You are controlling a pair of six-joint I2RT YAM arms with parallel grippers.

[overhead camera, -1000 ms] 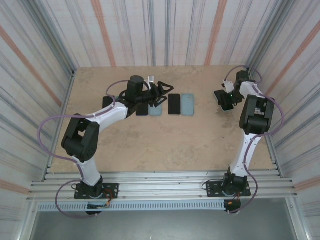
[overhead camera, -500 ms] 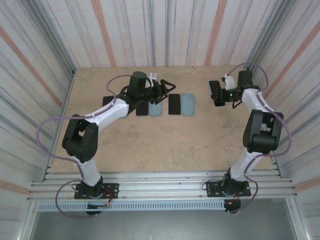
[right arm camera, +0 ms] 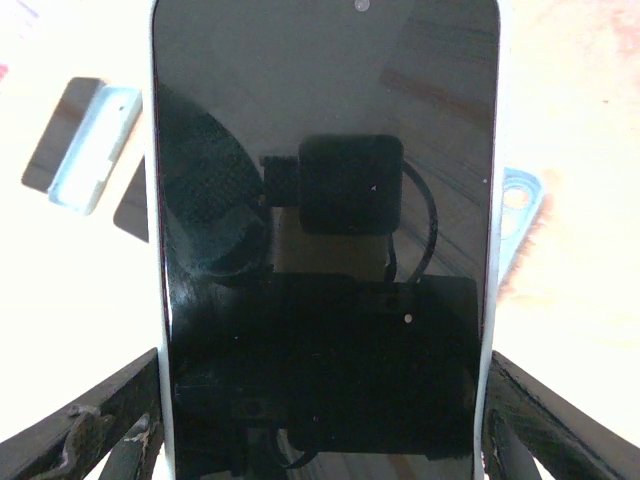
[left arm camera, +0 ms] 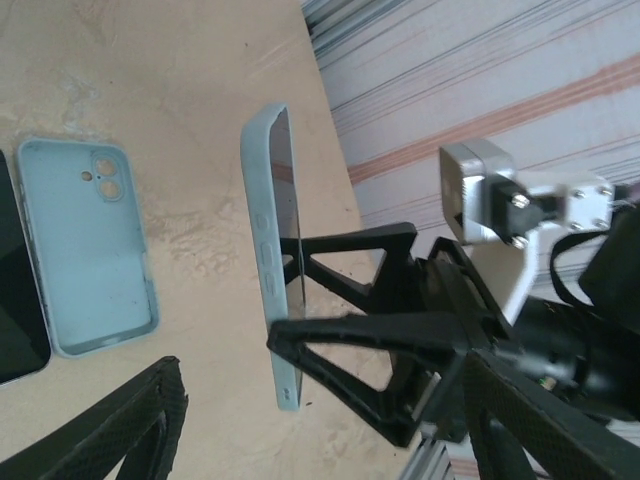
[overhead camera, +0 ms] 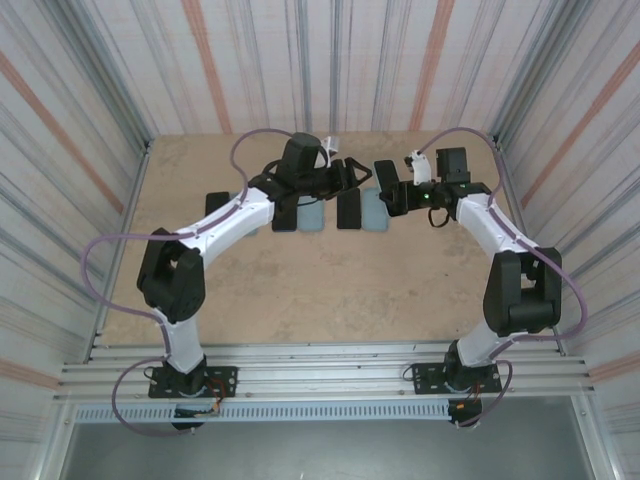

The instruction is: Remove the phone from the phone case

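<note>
A phone with a black screen in a pale blue case [right arm camera: 325, 200] is held upright above the table, and my right gripper [right arm camera: 325, 425] is shut on its long sides. From above, the cased phone [overhead camera: 386, 182] hangs over the back middle of the table with the right gripper [overhead camera: 397, 194] to the right of it. The left wrist view has the cased phone [left arm camera: 268, 250] edge-on, clamped by the right gripper's black fingers [left arm camera: 370, 330]. My left gripper [overhead camera: 356, 175] is open and faces the phone from the left, a short gap away, with its fingertips [left arm camera: 150, 410] spread wide.
On the table below lie two black phones [overhead camera: 348, 208] [overhead camera: 285, 217] and two empty pale blue cases [overhead camera: 375, 211] [overhead camera: 310, 217]; one empty case [left arm camera: 90, 250] lies camera hole up. Another dark phone [overhead camera: 215, 203] sits further left. Striped walls close in the back and sides.
The right gripper has carried the cased phone leftward from the right side to the table's middle. The left gripper has swung right to meet it.
</note>
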